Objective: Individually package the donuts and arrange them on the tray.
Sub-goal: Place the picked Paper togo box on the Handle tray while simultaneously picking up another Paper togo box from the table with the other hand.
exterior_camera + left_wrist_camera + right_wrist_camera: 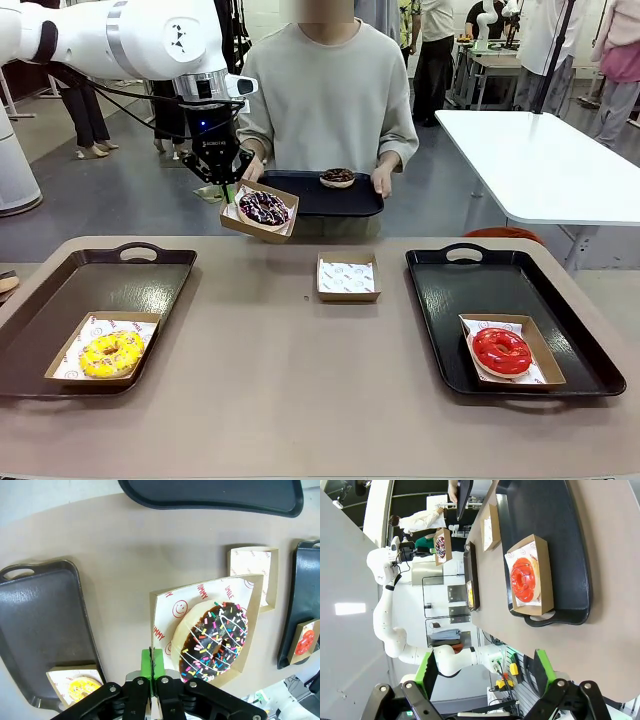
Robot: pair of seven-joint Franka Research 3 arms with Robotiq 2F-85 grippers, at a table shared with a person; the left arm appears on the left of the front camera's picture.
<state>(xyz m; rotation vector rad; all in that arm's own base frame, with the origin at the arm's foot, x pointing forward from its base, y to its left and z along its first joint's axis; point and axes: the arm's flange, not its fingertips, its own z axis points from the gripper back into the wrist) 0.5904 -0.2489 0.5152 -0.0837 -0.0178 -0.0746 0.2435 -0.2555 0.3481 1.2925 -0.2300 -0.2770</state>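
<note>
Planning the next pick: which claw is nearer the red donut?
Right. The right claw hangs open past the table edge near the red donut; the left claw, shut on a box, is far across the table.

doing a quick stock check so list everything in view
donuts: 4; yellow donut boxed on left tray, red donut boxed on right tray, dark sprinkled donut in lifted box, brown donut on person's tray
boxes: 4, brown card; three hold donuts, empty box mid-table
trays: 3; dark brown left, black right, black one held at far side
tables: tan one in front, white one behind at right
person's hands: 2, holding that tray's ends
left fingers: shut on lifted box's edge
right fingers: open, empty
</note>
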